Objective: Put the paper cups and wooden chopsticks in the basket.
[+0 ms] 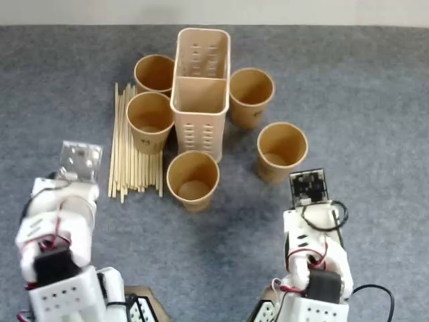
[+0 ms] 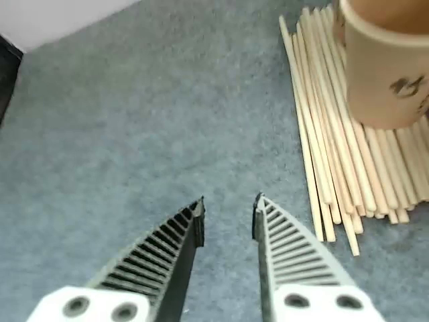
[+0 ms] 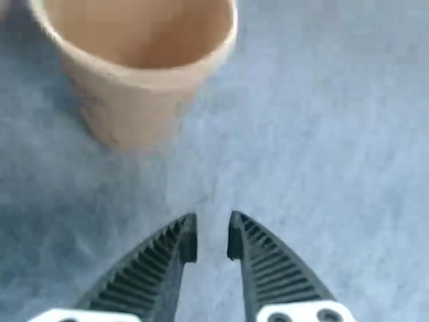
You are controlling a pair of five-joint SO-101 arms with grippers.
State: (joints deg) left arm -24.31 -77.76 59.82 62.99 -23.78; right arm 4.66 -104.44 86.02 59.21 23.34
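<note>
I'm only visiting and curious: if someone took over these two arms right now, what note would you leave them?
Left gripper: jaws slightly apart, holding nothing, over the carpet beside the wooden chopsticks.
Right gripper: jaws slightly apart, holding nothing, just short of the nearest paper cup.
Five paper cups stand upright around the basket; the chopsticks lie in a bundle on the left arm's side of it.
Done: nothing yet; both basket compartments look empty.
Left: all five cups and all the chopsticks.
</note>
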